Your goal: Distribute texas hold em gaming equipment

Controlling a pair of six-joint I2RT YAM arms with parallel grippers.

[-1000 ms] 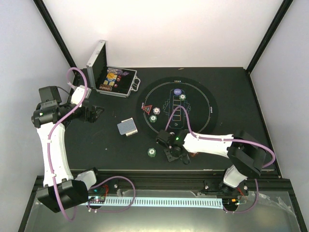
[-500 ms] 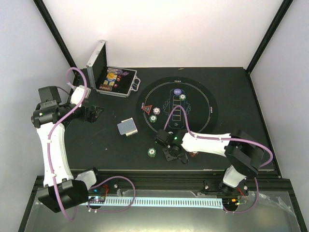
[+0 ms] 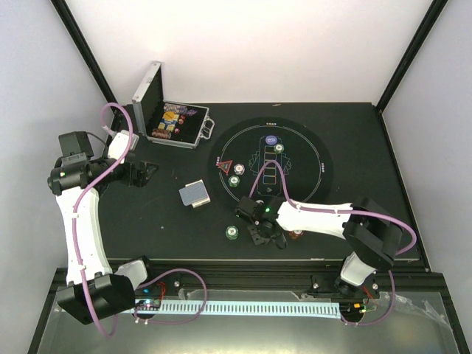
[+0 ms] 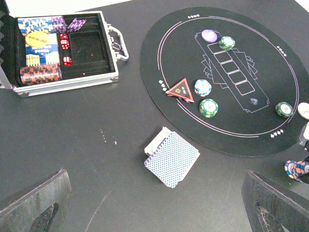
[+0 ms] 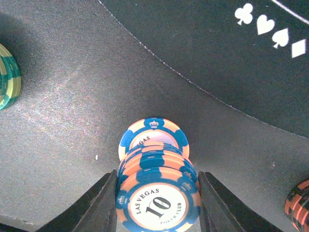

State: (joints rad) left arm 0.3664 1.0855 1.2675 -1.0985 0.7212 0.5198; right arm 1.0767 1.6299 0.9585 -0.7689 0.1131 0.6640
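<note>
- Since a second ago the right arm is sitting slightly farther left and closer to the round black mat (image 3: 310,158). The left arm, the cards and the chips on the mat are lying just where they were.
- The top view is hiding what the right gripper (image 3: 262,231) has, because the wrist is covering it. The right wrist view is showing it best: a stack of orange-and-blue Las Vegas 10 chips (image 5: 157,193), staggered and leaning, standing on bare table just off the mat's edge.
- That stack is sitting squarely between the right fingers (image 5: 104,205), which are pressing on the top chip's rim from both sides and pinching it.
- The same view is catching a green chip (image 5: 7,77) at its left edge, well apart from the stack (a red-and-black chip (image 5: 297,203) is peeking in at lower right).
- The left wrist view is giving the wider layout. It is showing the open silver case (image 4: 113,53), the deck of blue-grey-backed cards (image 4: 171,157) between case and mat, and the purple button (image 4: 209,35). The red triangular marker (image 4: 180,90) is lying just beside a blue-white chip (image 4: 203,87).
- The left gripper (image 4: 154,212) is hanging spread wide near the case, holding nothing.
</note>
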